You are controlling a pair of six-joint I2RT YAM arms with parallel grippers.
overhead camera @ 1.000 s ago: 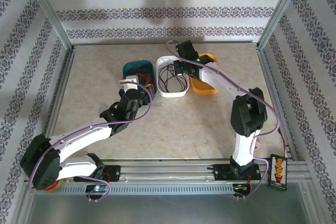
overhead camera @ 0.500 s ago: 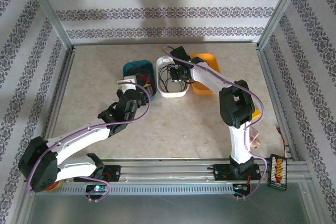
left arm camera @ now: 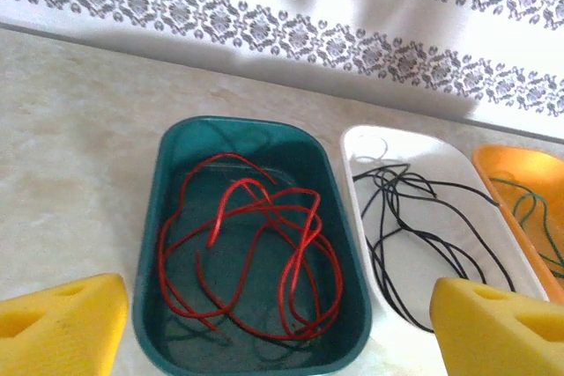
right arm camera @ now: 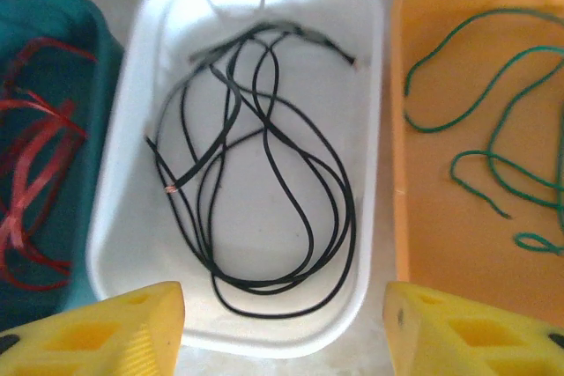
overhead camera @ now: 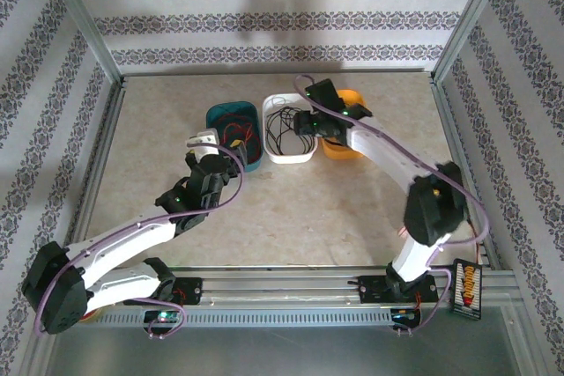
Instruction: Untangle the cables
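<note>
There are three trays side by side at the far end of the table (overhead camera: 291,209), and each tray has one colour of cable in it. The red cable (left arm camera: 264,209) lies in loose loops in the green-blue tray (left arm camera: 238,122). The black cable (right arm camera: 264,134) lies in the white tray (right arm camera: 339,6) in the middle. The green cable (right arm camera: 456,167) lies in the orange tray (right arm camera: 441,235) next to it. No cable crosses from one tray into another. I think that is why the trays are there: with a home for each colour, the cables cannot get mixed up again.

The left gripper (left arm camera: 280,328) hangs over the near end of the green-blue tray. Its two yellow fingers are far apart and there is nothing between them. It looks down at the red cable but does not touch it.

The right gripper (right arm camera: 284,332) hangs over the near end of the white tray, above the black cable. Its yellow fingers are apart too and hold nothing. The black cable lies flat on the tray floor, well below the fingers.

The job looks almost finished to me, since the colours are all apart. Each cable does loop over itself a little, and the red one loops the most. If more is needed, a gripper could go down, pinch one loop and pull it gently. The cables are thin and floppy, so a finger could miss one or catch two loops at once.
</note>
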